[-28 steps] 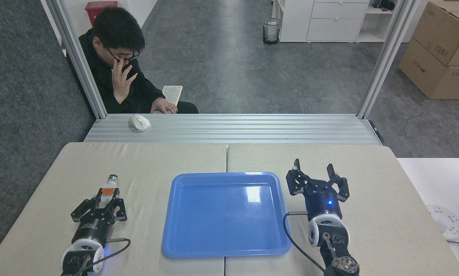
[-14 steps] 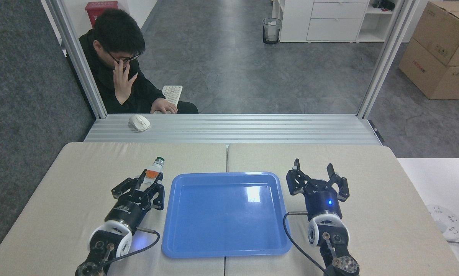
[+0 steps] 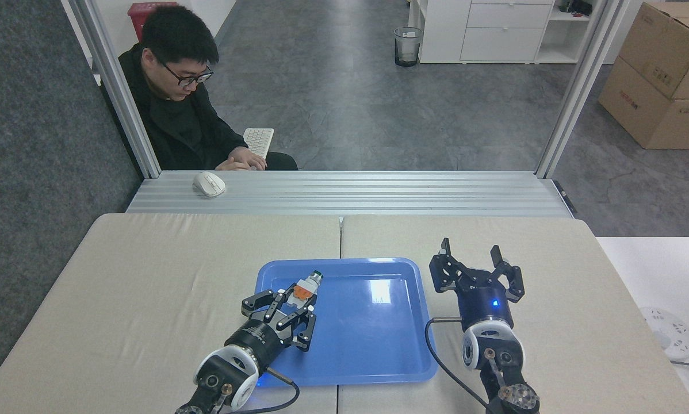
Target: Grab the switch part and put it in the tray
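Most of the job looks done, only the letting go is left. Picked up already: the switch part [image 3: 306,287], pinched at its white base in the left gripper [image 3: 296,298], with the orange middle and dark green tip poking out toward the far edge of the tray [image 3: 379,356]. Held over the tray now, above the left part of its blue floor, not far from the left rim. Hard to tell whether the part is touching the tray floor or hanging a little above it. Still to do, by the look of it: lower it, open up, pull the arm away. Right gripper [image 3: 474,256] spread wide with nothing in it, parked above the table [image 3: 149,276] just beside the right rim of the tray. Now the count. One switch part. One tray, with nothing lying loose in it. Two grippers, one full and one free. One person [image 3: 178,103] sitting past the far edge of the table, one white mouse [image 3: 209,184] on the metal ledge there, one keyboard [image 3: 258,141] near the person's hand. No second switch part anywhere on the table.
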Motion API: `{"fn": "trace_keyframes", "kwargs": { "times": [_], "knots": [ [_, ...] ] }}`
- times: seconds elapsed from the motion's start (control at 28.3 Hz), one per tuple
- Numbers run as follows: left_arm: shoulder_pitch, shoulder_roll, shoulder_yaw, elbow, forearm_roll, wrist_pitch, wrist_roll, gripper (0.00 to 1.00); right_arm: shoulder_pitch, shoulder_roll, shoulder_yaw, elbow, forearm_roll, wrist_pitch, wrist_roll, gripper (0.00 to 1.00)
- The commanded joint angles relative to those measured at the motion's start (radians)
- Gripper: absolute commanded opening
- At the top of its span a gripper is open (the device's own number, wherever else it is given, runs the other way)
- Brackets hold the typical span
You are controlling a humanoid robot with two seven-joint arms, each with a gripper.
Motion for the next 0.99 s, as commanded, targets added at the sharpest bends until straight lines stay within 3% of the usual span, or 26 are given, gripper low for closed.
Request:
{"fn": "trace_keyframes", "kwargs": {
  "times": [0.0, 0.18, 0.35, 0.56, 0.67, 0.95],
  "knots": [
    [0.006, -0.066, -0.183, 0.009, -0.035, 0.002, -0.021, 0.03, 0.0, 0.0, 0.0, 0.0, -0.001, 0.001, 0.0, 1.0],
    [-0.018, -0.061, -0.169, -0.008, -0.019, 0.014, -0.023, 0.25, 0.001, 0.002, -0.002, 0.0, 0.0, 0.001, 0.0, 1.0],
    [-0.035, -0.06, -0.112, -0.025, -0.019, 0.02, -0.021, 0.71, 0.0, 0.003, -0.003, 0.0, -0.001, 0.001, 0.0, 1.0],
    [-0.037, -0.06, -0.049, -0.054, -0.019, 0.054, -0.019, 0.93, 0.0, 0.003, -0.003, -0.001, -0.001, 0.001, 0.0, 1.0],
    [-0.041, -0.055, 0.018, -0.074, -0.018, 0.101, -0.006, 0.99, 0.001, 0.003, -0.003, -0.001, -0.001, 0.001, 0.0, 1.0],
    [-0.106, -0.051, 0.254, -0.048, -0.018, 0.191, 0.048, 0.99, 0.001, 0.002, -0.002, 0.0, -0.001, 0.001, 0.0, 1.0]
  ]
}}
